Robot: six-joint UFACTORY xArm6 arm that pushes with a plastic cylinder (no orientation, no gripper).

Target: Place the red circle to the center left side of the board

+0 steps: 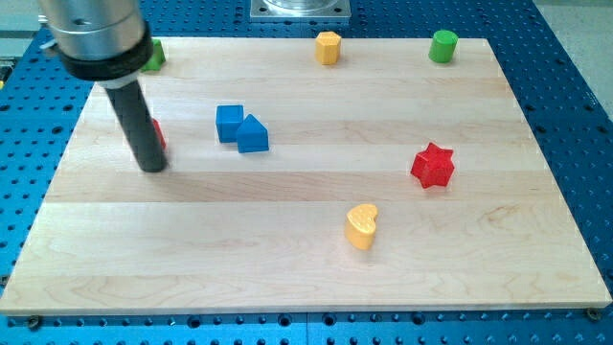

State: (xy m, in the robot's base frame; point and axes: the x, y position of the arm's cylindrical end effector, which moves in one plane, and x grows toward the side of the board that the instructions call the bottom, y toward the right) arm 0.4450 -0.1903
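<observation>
**A pale wooden board on a blue perforated table**

We see a light wooden board (287, 259) made of lengthwise planks, evenly lit. It lies on a blue table (565, 86) dotted with rows of holes. At the far edge sits a grey metal plate (300, 9).

No readable text (none anywhere).
</observation>
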